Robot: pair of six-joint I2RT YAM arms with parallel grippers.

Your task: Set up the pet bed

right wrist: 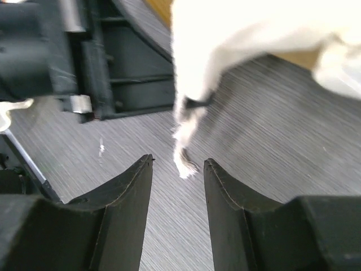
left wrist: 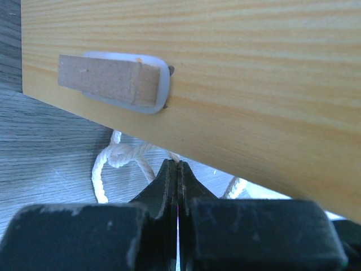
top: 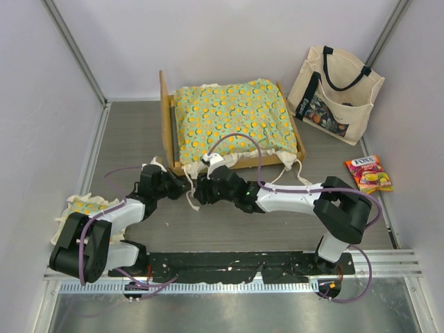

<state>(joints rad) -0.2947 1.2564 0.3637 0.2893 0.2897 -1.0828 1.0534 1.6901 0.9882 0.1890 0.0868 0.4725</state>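
Observation:
The pet bed (top: 168, 118) stands at the back middle, a light-wood frame filled by the green orange-print cushion (top: 232, 118). White ties (top: 189, 193) hang off its front left corner. My left gripper (top: 166, 182) is at that corner. In the left wrist view the left gripper (left wrist: 177, 164) is shut, with a white tie cord (left wrist: 121, 155) running into its tips below the wooden side (left wrist: 254, 84). My right gripper (top: 200, 189) is just right of it. Seen from the right wrist, the right gripper (right wrist: 178, 164) is open, and a frayed tie end (right wrist: 185, 161) lies loose between its fingertips.
A cream tote bag (top: 336, 94) leans at the back right and a candy packet (top: 369, 173) lies on the right. A small matching ruffled pillow (top: 83, 207) sits at the left under my left arm. A felt foot pad (left wrist: 110, 78) sticks out of the frame's side.

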